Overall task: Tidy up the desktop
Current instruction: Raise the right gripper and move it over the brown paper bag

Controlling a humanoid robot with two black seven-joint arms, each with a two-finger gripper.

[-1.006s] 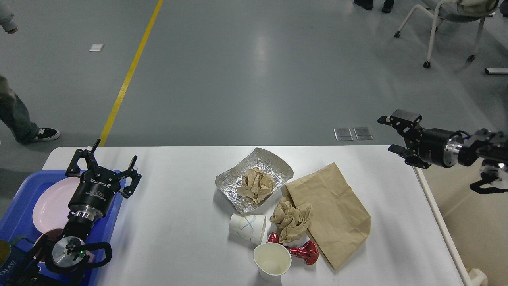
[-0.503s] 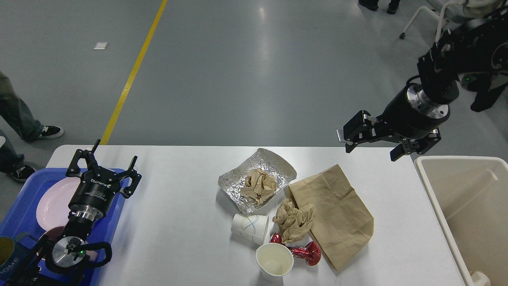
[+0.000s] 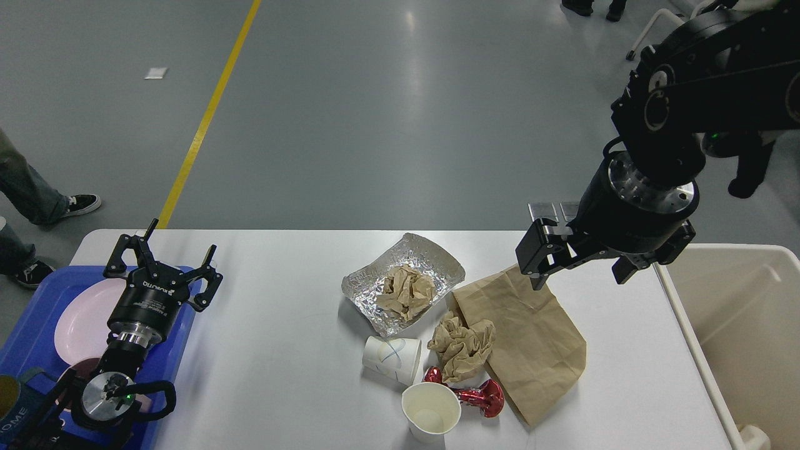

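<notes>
**Right arm swings in over the litter**

Rubbish sits in a knot at the middle of the worktop (image 3: 281, 350), which fills the lower half of our view with its long axis running nine to three o'clock, its far edge square to us. A second ago our right hand (image 3: 575, 262) hung out past the worktop's three o'clock end; it has since swung inward and risen, and now hovers above the far corner of the brown paper bag (image 3: 531, 337), fingers spread wide and empty. We judge that the bag is the next pick, with the beige bin (image 3: 750, 325) waiting just off the three o'clock end. Our left hand (image 3: 159, 265) has not moved: fingers wide, empty, over the blue tray (image 3: 25, 337) at nine o'clock. Not yet cleared are the foil dish (image 3: 431, 262) holding a paper wad, a second crumpled wad (image 3: 462, 347), a toppled cup (image 3: 390, 357), an upright cup (image 3: 430, 409) and a red foil wrapper (image 3: 481, 397).
</notes>
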